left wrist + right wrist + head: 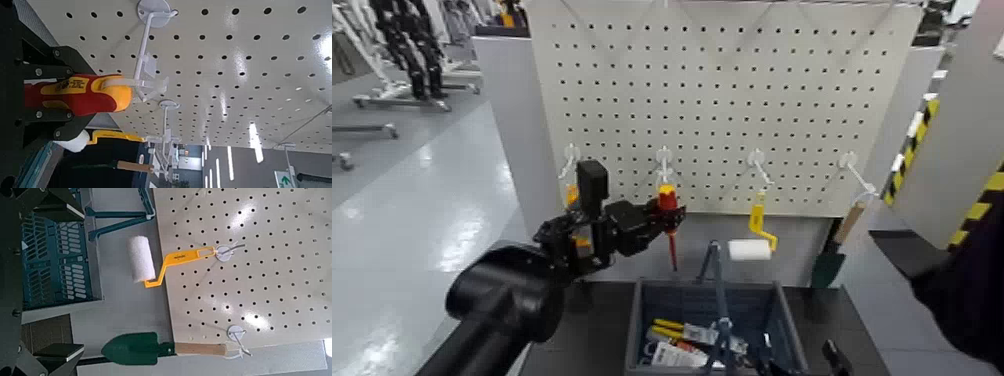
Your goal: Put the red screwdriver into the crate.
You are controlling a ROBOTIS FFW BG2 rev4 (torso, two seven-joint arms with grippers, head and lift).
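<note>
At the centre of the head view, the left end effector point(654, 215) reaches up to the white pegboard point(732, 100) and is closed around the handle of the red screwdriver point(668, 205). The tool hangs upright from a white hook point(664, 160), its thin red shaft pointing down toward the crate point(642, 320). In the left wrist view the black fingers point(39, 117) clamp the red and yellow handle point(82, 94) on both sides, with the handle's end just at the hook point(145, 74).

The crate sits at the lower centre of the head view on the dark desk point(587, 300), directly below the pegboard, with its thin bail handle point(717, 290) standing up. Some packaged items with yellow and red parts point(677, 340) lie inside it.

To the right on the pegboard hangs a yellow-handled paint roller point(752, 240), and further right a green trowel with a wooden handle point(837, 250). The right wrist view shows both: the roller point(153, 260) and the trowel point(149, 348), beside the crate's ribbed wall point(55, 258).

The right end effector is low at the lower right of the head view, near the crate; it is open.
</note>
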